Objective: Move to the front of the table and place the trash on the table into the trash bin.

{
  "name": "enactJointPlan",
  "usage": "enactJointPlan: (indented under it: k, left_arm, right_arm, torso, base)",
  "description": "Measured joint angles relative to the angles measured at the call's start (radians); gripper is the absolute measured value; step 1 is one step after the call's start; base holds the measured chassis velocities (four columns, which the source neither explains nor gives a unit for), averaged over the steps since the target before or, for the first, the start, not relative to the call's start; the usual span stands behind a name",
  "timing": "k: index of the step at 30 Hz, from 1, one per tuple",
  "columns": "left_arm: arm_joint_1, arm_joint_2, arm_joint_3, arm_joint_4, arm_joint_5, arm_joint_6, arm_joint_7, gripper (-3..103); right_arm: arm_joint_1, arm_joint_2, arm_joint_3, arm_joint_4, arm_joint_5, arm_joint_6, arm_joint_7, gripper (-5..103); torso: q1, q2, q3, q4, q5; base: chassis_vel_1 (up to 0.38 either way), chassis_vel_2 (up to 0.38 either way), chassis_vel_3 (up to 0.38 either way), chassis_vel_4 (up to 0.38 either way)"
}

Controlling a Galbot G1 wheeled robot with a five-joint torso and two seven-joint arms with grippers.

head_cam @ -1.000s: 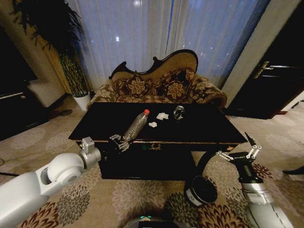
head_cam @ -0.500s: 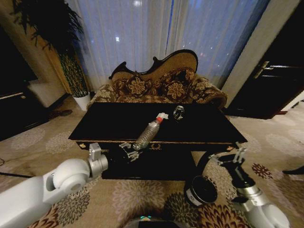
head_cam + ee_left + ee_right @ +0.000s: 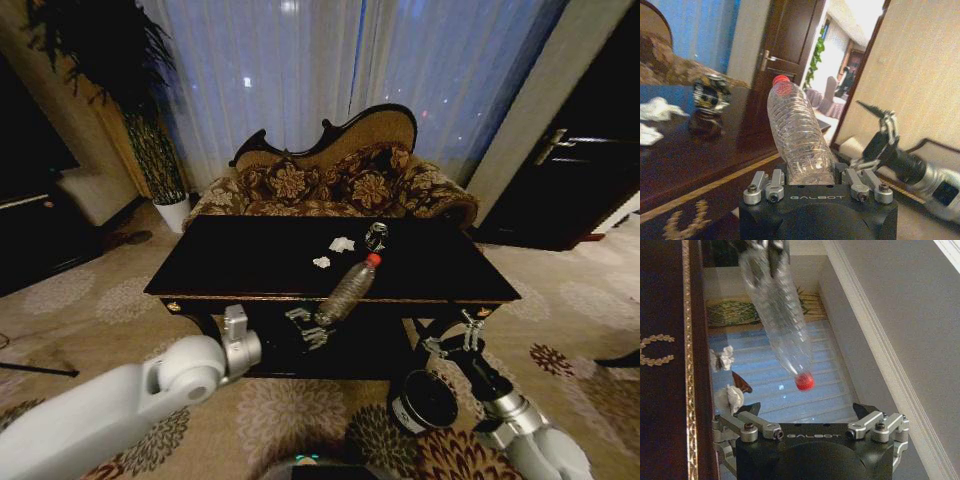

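**Ribbed bottle held off the counter's front edge**

The left hand is clamped on the base of the clear, ribbed plastic bottle, whose red cap tilts up over the front edge of the glossy black, gold-trimmed counter. Two white paper lumps and a shiny wrapper lie on the counter beyond it. The right hand, fingers apart, hangs below the counter's front edge, above the dark round trash bin.

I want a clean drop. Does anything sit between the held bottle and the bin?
The left gripper holds the bottle by its base at the table's front edge. The bin stands on the carpet lower and to the right, mouth open. The open right gripper hovers just above the bin, close to that path.
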Motion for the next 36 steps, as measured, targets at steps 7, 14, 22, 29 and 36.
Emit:
enactJointPlan:
  k: [7,14,22,29,36]
  left_arm:
    - [-0.117,-0.057,0.099,0.043,-0.061,0.001,-0.020,43]
    - [-0.119,-0.118,0.158,0.067,-0.106,-0.002,-0.046,43]
    - [-0.157,-0.187,0.222,0.085,-0.152,-0.002,-0.074,43]
    - [-0.165,-0.284,0.260,0.123,-0.211,-0.005,-0.139,43]
    - [-0.169,-0.340,0.296,0.157,-0.223,-0.008,-0.165,43]
  right_arm:
    - [-0.002,0.006,-0.004,-0.001,-0.036,0.008,0.004,100]
    - [0.005,0.008,-0.008,-0.023,-0.036,0.010,0.002,100]
    - [0.012,0.004,-0.019,-0.029,-0.031,0.008,-0.003,100]
    - [0.014,0.007,-0.027,-0.037,-0.022,0.004,-0.003,100]
    - [0.011,0.009,-0.030,-0.032,-0.013,0.002,-0.001,100]
  torso:
    - [0.000,0.000,0.000,-0.0003,0.0002]
    - [0.000,0.000,0.000,0.0000,0.0000]
    - [0.000,0.000,0.000,-0.0001,0.0001]
    - [0.000,0.000,0.000,-0.0001,0.0001]
    - [0.000,0.000,0.000,-0.0001,0.0001]
  base:
    - [0.000,0.000,0.000,0.000]
    - [0.000,0.000,0.000,0.000]
    - [0.000,0.000,0.000,0.000]
    - [0.000,0.000,0.000,0.000]
    - [0.000,0.000,0.000,0.000]
